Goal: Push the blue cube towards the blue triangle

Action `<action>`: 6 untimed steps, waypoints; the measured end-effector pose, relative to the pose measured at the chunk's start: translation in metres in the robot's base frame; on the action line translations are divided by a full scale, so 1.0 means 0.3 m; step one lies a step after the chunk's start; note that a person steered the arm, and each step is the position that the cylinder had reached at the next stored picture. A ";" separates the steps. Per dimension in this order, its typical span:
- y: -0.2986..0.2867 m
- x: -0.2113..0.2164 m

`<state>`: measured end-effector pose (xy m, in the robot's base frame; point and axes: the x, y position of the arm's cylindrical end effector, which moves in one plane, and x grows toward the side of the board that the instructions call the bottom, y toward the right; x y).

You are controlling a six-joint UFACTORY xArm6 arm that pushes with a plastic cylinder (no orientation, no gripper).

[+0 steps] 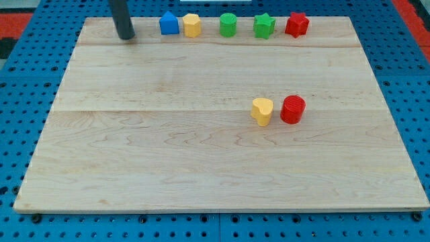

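One blue block (168, 24) shows, a small house-like shape at the view's top, left of centre, close beside a yellow hexagonal block (192, 25) on its right. No second blue block is visible. My tip (125, 36) rests on the board at the view's top left, a short way left of the blue block and apart from it.
Along the view's top edge stand a green cylinder (228, 25), a green star (264, 27) and a red star (296, 25). A yellow heart (262, 111) and a red cylinder (293, 109) sit side by side right of centre on the wooden board (168, 154).
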<state>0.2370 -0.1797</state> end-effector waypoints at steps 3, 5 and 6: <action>-0.062 -0.149; -0.330 -0.010; -0.262 -0.054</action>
